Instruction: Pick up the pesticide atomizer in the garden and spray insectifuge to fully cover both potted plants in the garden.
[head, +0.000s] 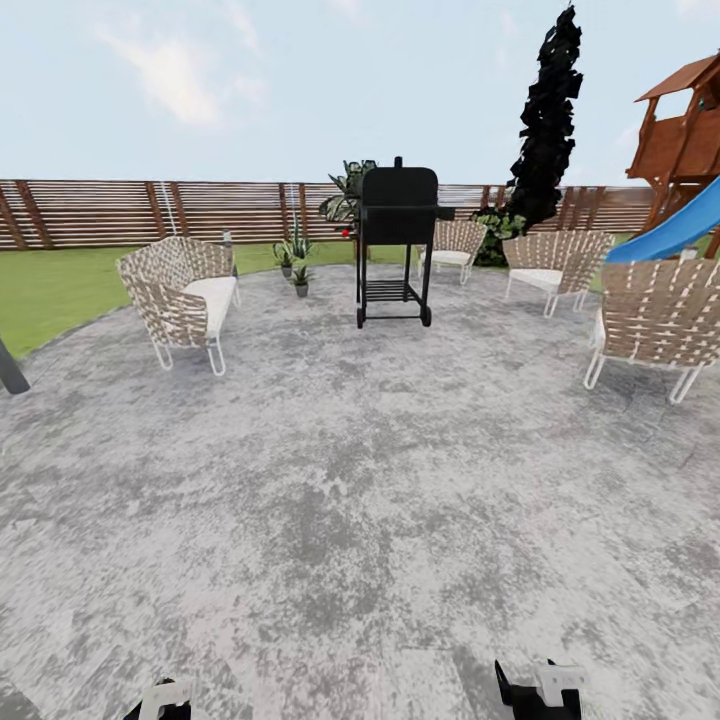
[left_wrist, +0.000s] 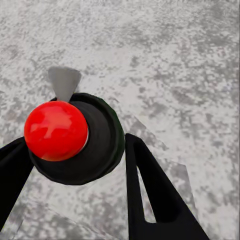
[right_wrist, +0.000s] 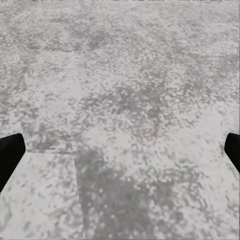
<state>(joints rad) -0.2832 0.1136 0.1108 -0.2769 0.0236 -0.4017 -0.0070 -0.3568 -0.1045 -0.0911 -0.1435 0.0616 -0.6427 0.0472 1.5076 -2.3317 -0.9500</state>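
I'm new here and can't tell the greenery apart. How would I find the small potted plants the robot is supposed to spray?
Start at the black grill standing at the far side of the grey stone patio. Look just to its left, between it and the nearest wicker seat, at the patio's edge before the brown slat fence. There sit the potted plants: low green leaf tufts in small grey pots, far shorter than the leafy plant behind the grill.
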